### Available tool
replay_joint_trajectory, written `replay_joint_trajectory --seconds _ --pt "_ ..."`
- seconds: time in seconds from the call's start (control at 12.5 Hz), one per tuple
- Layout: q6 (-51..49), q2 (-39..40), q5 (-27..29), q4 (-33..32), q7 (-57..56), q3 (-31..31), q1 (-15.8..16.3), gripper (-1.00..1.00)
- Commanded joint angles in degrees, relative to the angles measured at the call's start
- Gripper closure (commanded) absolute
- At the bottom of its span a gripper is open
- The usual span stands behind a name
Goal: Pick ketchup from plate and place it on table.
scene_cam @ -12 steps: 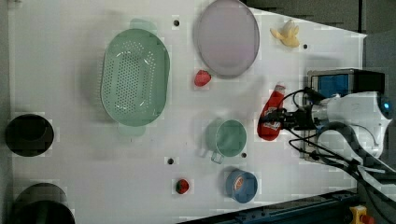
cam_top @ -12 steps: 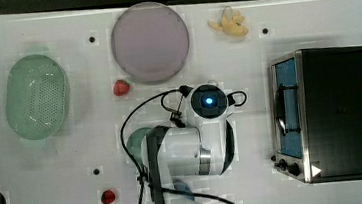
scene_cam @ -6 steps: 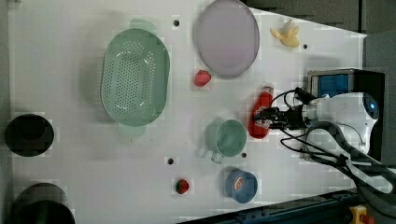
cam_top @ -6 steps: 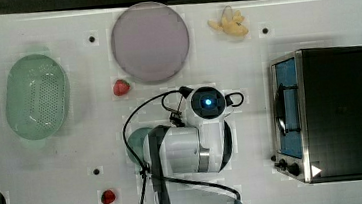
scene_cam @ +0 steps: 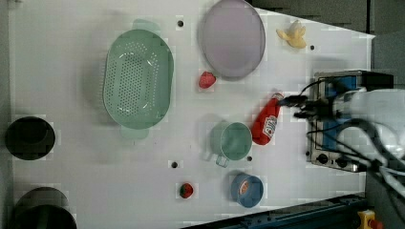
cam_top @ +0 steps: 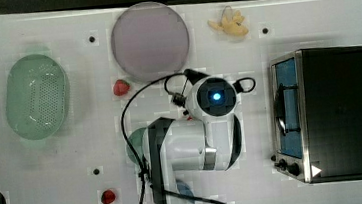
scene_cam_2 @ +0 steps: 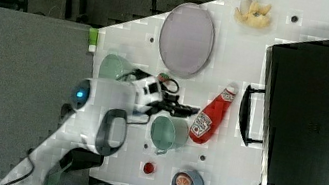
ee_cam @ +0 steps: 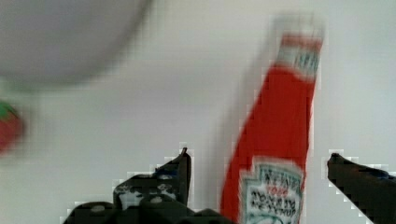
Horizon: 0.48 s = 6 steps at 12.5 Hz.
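Ketchup [ee_cam: 275,140] label lettering too blurred to read

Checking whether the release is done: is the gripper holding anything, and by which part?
Nothing. The gripper is open; the ketchup lies on the table, free below its fingers.

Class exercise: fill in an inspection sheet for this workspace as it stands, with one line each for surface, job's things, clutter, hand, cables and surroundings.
Surface: white table, a few dark dot holes.
Job's things: ketchup lies on the table beside the green cup, off the lilac plate; plate bare.
Clutter: mint basket, strawberry pieces, blue bowl, yellow banana-like piece, toaster oven.
Hand: hand open, fingers raised above the bottle, not gripping.
Cables: black cable loops off the wrist.
Surroundings: dark round objects at the table edge.
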Motion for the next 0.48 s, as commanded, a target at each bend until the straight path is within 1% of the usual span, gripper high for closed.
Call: replay_joint_trajectory --seconds 0.08,0.32,0.48 --pt "-7.5 -5.5 0.4 8.5 8.0 0.7 0.8 -1.00" --pt "-18.7 -7.4 0.4 16.5 18.5 1.4 0.8 -1.00" --pt "-26.5 -8.0 0.4 21.2 23.5 1.7 0.8 -1.00"
